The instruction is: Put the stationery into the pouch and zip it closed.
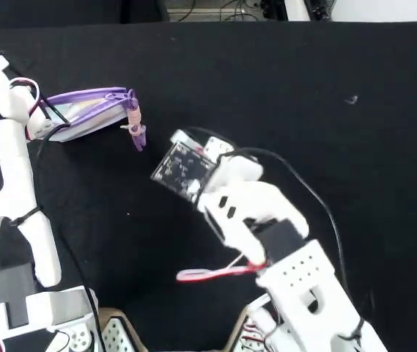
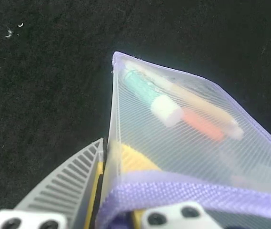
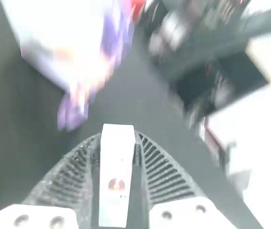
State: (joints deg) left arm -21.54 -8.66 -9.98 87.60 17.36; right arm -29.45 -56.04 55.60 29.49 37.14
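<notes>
Okay, left tool [image 2: 105, 145] clenched on the pouch [image 1: 83, 110] rim, pens [image 2: 173, 105] inside. Right tool [image 3: 117, 136] grips a white stick [image 3: 116, 176] just short of the pouch. Best fed end-first along the pouch's length. The stick points lengthwise at the pouch.

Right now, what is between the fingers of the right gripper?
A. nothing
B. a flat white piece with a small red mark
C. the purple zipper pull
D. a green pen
B: the right wrist view shows a flat white piece held in the right gripper, while the pouch with the pens inside is clamped in the left gripper.
</notes>
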